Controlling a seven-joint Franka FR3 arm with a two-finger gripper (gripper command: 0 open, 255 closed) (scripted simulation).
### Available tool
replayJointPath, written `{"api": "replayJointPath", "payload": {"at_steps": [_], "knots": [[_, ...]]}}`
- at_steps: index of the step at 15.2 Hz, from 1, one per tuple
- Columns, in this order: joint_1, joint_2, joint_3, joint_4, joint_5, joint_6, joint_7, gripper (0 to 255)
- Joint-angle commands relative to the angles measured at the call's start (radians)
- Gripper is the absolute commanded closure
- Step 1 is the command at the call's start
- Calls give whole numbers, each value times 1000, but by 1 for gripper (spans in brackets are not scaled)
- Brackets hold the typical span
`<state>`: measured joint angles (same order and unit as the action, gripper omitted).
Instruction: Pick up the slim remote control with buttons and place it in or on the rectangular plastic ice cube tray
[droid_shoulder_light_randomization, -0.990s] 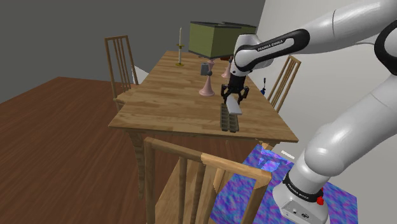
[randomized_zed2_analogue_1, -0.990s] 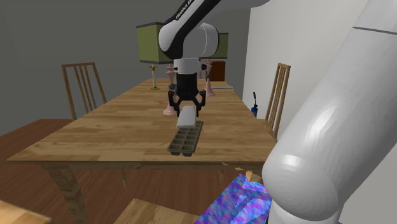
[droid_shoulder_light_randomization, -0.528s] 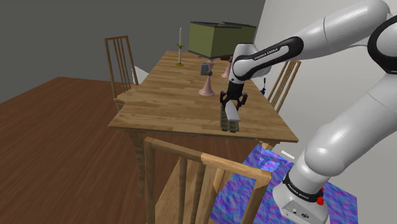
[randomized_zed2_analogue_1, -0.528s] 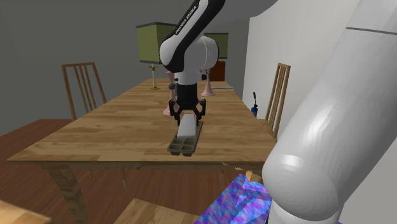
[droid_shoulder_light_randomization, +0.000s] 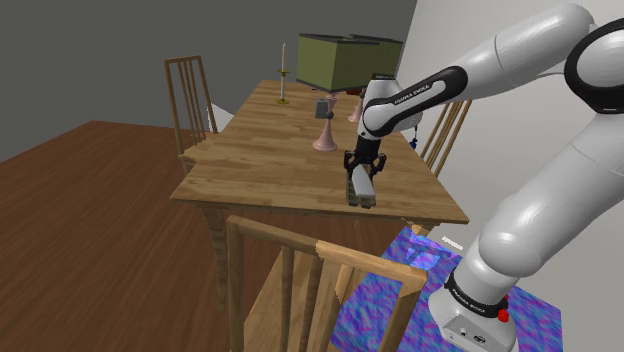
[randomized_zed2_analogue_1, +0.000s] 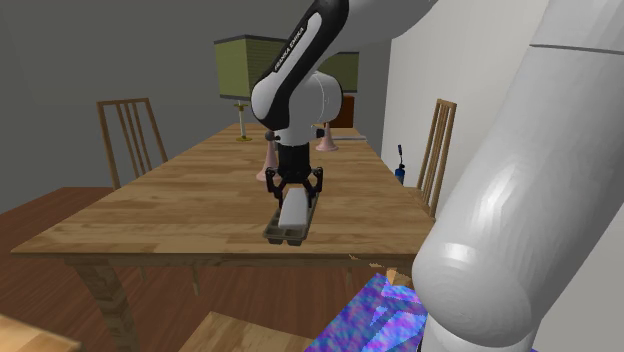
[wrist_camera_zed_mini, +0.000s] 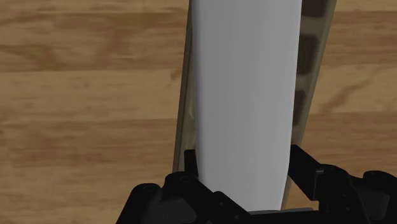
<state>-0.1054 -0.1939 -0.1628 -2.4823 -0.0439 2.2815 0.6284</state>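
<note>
My black gripper (droid_shoulder_light_randomization: 359, 172) is shut on a plain pale grey slab, the remote (droid_shoulder_light_randomization: 364, 184). It holds the remote low over the dark olive ice cube tray (droid_shoulder_light_randomization: 360, 198), lengthwise along it, near the wooden table's (droid_shoulder_light_randomization: 260, 160) front edge. In the second exterior view the remote (randomized_zed2_analogue_1: 293, 209) slopes down onto the tray (randomized_zed2_analogue_1: 281, 235) beneath the gripper (randomized_zed2_analogue_1: 296, 188). From the wrist, the remote (wrist_camera_zed_mini: 245, 95) covers most of the tray (wrist_camera_zed_mini: 313, 51); both fingers (wrist_camera_zed_mini: 191, 159) clasp its sides. Whether it rests on the tray I cannot tell.
Pink lamps with olive shades (droid_shoulder_light_randomization: 345, 60) and a candle (droid_shoulder_light_randomization: 283, 70) stand farther back on the table. Wooden chairs (droid_shoulder_light_randomization: 190, 95) (droid_shoulder_light_randomization: 300, 290) (randomized_zed2_analogue_1: 440, 140) flank the table. A blue patterned rug (droid_shoulder_light_randomization: 420, 280) lies by the stand.
The gripper has come down with the remote, from a hand's height above the tray to just over it. It stays shut.
</note>
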Motion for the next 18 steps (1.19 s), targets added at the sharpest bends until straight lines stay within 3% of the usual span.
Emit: {"api": "replayJointPath", "payload": {"at_steps": [1,4,5,10,14,18], "knots": [[0,2,0,-1,0,1,0,255],[0,2,0,-1,0,1,0,255],[0,2,0,-1,0,1,1,0],[0,2,0,-1,0,1,0,0],[-1,-69,7,68,-7,-138,7,0],[-1,-69,7,68,-7,-138,7,0]]}}
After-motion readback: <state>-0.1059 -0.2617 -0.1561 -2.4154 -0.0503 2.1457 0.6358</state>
